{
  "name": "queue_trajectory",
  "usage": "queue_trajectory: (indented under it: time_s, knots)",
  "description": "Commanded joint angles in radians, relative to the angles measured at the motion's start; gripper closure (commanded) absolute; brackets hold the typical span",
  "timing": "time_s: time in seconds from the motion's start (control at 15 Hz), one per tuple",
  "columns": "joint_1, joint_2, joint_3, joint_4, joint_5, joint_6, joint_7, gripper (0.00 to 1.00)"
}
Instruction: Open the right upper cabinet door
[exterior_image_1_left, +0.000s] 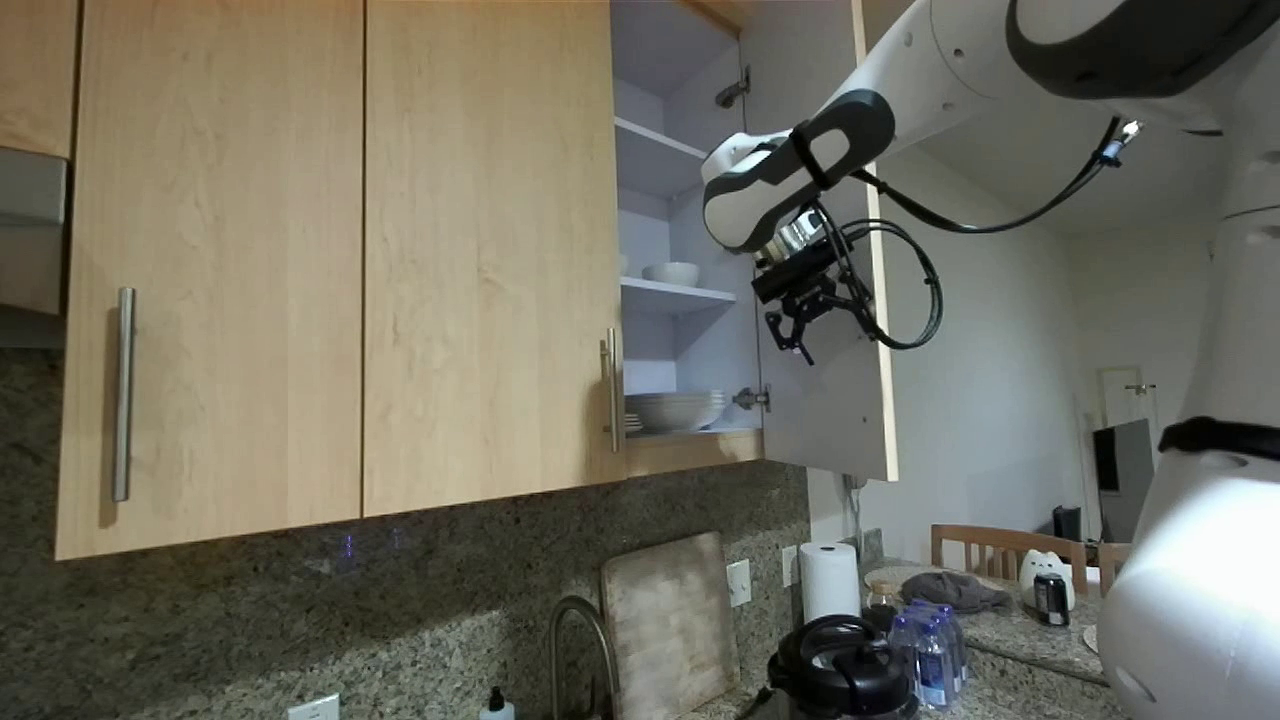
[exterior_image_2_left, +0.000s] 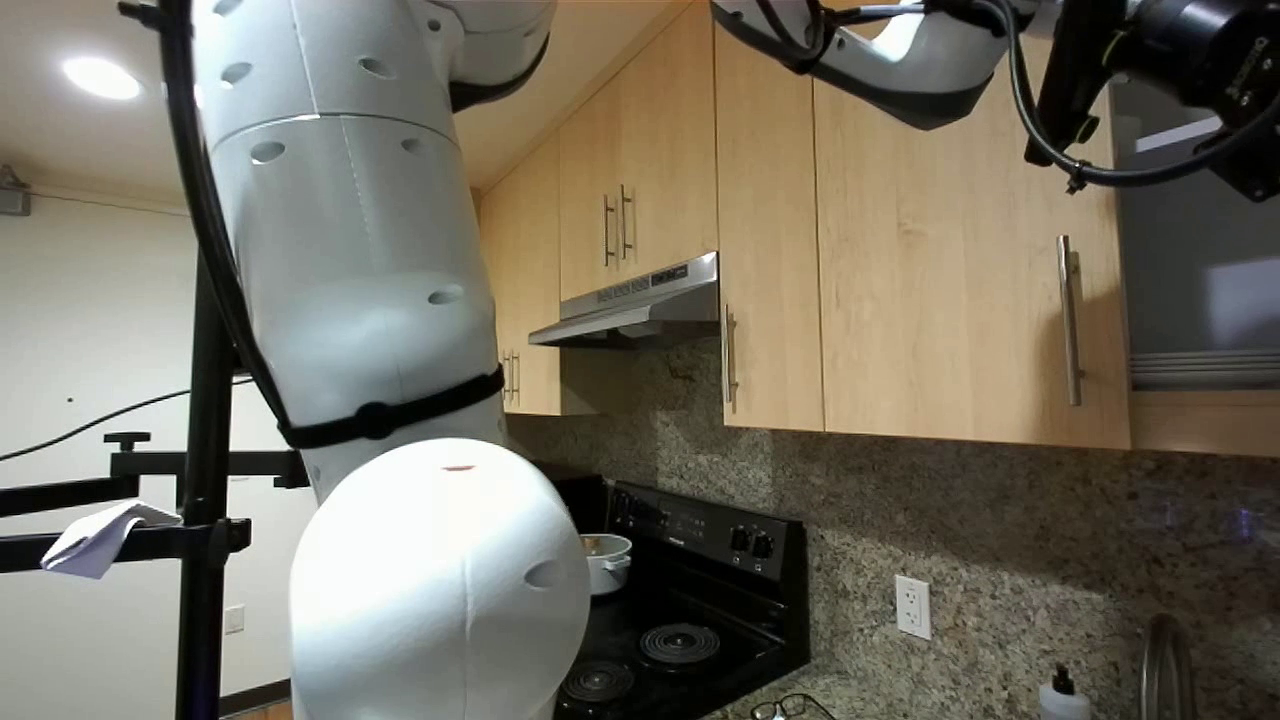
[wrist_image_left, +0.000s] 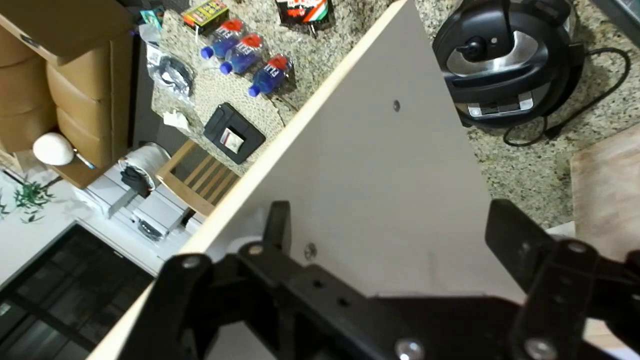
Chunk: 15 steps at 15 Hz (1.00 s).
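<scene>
The right upper cabinet door stands swung wide open in an exterior view, its pale inner face (exterior_image_1_left: 830, 415) and light wood edge showing. Its outer face and bar handle are hidden. In the wrist view the door's inner face (wrist_image_left: 380, 165) fills the middle, with its wood edge running diagonally. My gripper (exterior_image_1_left: 790, 338) is on the inner side of the door, in front of that face. Its two fingers are spread apart with nothing between them in the wrist view (wrist_image_left: 389, 210). I cannot tell whether a finger touches the door. In an exterior view the gripper is partly cut off at the upper right.
The open cabinet has white shelves (exterior_image_1_left: 680, 297) with a bowl (exterior_image_1_left: 672, 273) and stacked plates (exterior_image_1_left: 675, 410). A closed wood door (exterior_image_1_left: 490, 250) with a bar handle adjoins it. Below are a black cooker (exterior_image_1_left: 840, 665), a cutting board (exterior_image_1_left: 672, 625), water bottles (exterior_image_1_left: 935, 660) and a paper towel roll (exterior_image_1_left: 830, 580).
</scene>
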Motion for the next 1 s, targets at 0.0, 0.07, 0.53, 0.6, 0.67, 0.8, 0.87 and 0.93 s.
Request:
queue_trajectory:
  time_s: [0.0, 0.07, 0.53, 0.6, 0.67, 0.8, 0.87, 0.93]
  knots:
    - [-0.006, 0.026, 0.007, 0.040, -0.014, -0.068, 0.042, 0.00]
    - [-0.004, 0.030, 0.005, 0.045, -0.008, -0.070, 0.043, 0.00]
    - [-0.003, 0.039, 0.002, 0.057, -0.006, -0.070, 0.119, 0.00]
    - [-0.001, 0.038, 0.001, 0.055, -0.007, -0.067, 0.114, 0.00]
    - [0.003, 0.027, -0.002, 0.038, 0.000, -0.044, 0.092, 0.00]
    - [0.003, 0.027, -0.002, 0.039, 0.000, -0.044, 0.093, 0.00]
    - [0.003, 0.027, -0.002, 0.039, 0.000, -0.044, 0.093, 0.00]
    - [0.003, 0.027, -0.002, 0.039, 0.000, -0.044, 0.093, 0.00]
